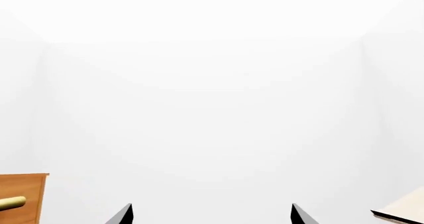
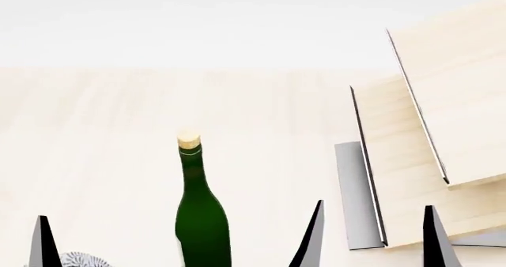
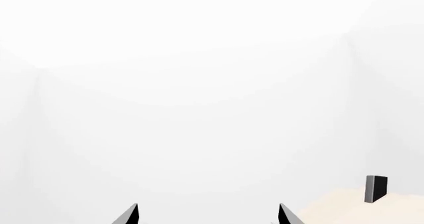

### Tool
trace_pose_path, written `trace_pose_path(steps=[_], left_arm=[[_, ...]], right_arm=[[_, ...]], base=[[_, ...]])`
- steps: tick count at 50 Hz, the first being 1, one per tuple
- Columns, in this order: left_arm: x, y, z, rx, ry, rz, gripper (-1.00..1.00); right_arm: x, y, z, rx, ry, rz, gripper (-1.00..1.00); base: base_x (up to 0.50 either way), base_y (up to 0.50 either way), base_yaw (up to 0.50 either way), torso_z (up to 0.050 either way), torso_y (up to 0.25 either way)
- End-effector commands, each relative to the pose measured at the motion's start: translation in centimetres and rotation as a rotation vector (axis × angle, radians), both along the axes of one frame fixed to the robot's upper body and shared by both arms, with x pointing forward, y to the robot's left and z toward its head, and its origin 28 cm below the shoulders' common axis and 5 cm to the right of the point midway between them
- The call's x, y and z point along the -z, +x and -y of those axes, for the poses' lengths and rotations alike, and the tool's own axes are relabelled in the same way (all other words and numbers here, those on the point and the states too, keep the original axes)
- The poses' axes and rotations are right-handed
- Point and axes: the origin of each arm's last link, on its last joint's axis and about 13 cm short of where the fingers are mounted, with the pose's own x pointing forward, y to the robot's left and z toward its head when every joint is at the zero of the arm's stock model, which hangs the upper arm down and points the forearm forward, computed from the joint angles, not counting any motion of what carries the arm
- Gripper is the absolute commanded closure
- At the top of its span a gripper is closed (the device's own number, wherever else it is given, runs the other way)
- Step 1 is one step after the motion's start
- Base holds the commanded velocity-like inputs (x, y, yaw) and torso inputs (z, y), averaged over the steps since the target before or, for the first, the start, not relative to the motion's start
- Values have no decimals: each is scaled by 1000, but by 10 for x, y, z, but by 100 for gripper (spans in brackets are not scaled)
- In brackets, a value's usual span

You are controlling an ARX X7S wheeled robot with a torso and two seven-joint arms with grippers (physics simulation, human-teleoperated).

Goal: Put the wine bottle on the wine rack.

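Note:
The wine bottle [image 2: 201, 219], dark green with a cream cork, stands upright on the pale wooden table [image 2: 118, 131] at the lower middle of the head view. The wine rack [image 2: 427, 131], tilted light boards with thin black edges, rises at the right. My right gripper [image 2: 373, 240] is open, between the bottle and the rack, holding nothing. My left gripper [image 1: 212, 215] is also open and empty. In the head view only one of its fingertips [image 2: 44, 243] shows, left of the bottle. Neither wrist view shows the bottle.
A patterned bowl [image 2: 79, 260] peeks in at the head view's bottom left. The left wrist view catches a brown cabinet [image 1: 23, 196] with a brass handle and a corner of a pale board [image 1: 404, 210]. In the right wrist view a small black block [image 3: 376, 188] stands on pale wood [image 3: 344, 209].

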Motion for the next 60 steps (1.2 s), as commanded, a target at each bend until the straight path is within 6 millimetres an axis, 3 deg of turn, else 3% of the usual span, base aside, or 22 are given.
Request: trace_pose_path(steps=[1, 60], left_arm=[[0, 0, 0, 0, -1, 0, -100], [0, -1, 1, 6, -1, -1, -100]], right_arm=[[1, 0, 0, -2, 1, -1, -100], [2, -1, 0, -6, -4, -5, -100]], base=[[0, -113, 0, 0, 0], [0, -115, 0, 0, 0]])
